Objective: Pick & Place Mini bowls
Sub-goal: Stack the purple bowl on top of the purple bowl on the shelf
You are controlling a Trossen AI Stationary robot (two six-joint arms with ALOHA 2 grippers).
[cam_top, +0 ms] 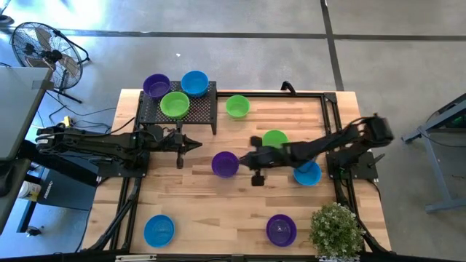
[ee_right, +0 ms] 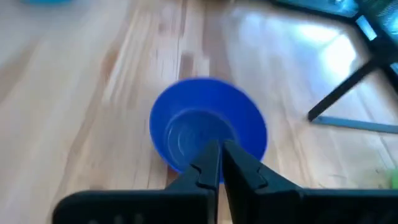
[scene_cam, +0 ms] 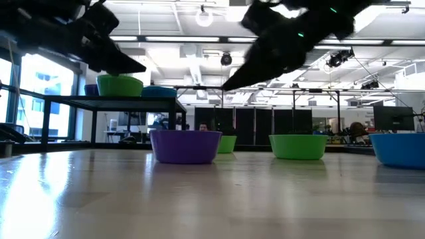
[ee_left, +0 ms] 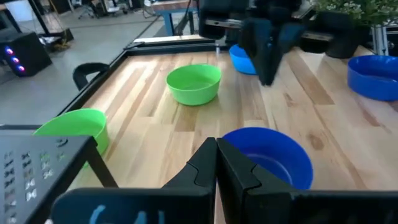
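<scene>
Rack (cam_top: 193, 109) bearing three mini bowls, purple bowl (cam_top: 225, 164) past it, flanked by left gripper (cam_top: 195, 145) and right gripper (cam_top: 244, 161), both pinched closed, empty, potted plant (cam_top: 336, 229) cropped.

I am looking straight down on my table (cam_top: 218, 211). A rack (cam_top: 196, 109) is sitting at its back left edge, carrying three bowls (cam_top: 175, 105). Six more bowls are lying around the table, one (cam_top: 225, 164) at the centre. A potted plant (cam_top: 336, 230) is standing in the front right corner. My left gripper (cam_top: 195, 145) is pointing toward the centre bowl, and my right gripper (cam_top: 245, 161) is hanging just beside it.
</scene>
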